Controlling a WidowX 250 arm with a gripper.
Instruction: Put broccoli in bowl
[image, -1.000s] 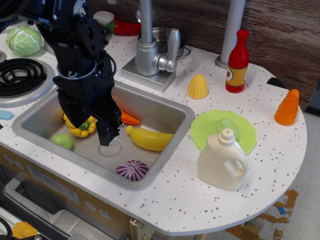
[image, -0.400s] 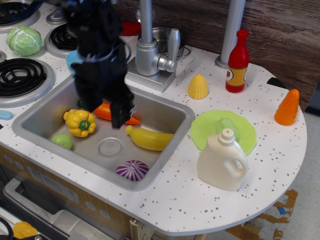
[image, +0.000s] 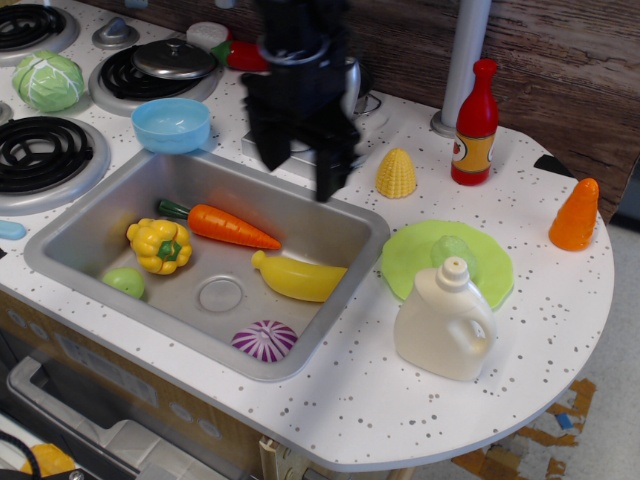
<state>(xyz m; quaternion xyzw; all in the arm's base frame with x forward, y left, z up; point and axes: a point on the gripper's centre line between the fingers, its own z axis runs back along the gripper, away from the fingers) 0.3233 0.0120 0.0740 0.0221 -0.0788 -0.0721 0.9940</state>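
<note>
The broccoli is a small pale green rounded toy lying on the lime-green plate, partly hidden behind the white jug. The light blue bowl stands empty on the counter at the sink's back left corner. My black gripper hangs open and empty above the sink's back edge, in front of the faucet. It is between the bowl on its left and the broccoli to its lower right, touching neither.
The sink holds a carrot, yellow pepper, banana, purple onion and a green ball. Corn, red bottle and orange cone stand right. Cabbage and pot lid stand left.
My gripper has moved right and back, from over the yellow pepper to the faucet area. The bowl and carrot are now uncovered.
</note>
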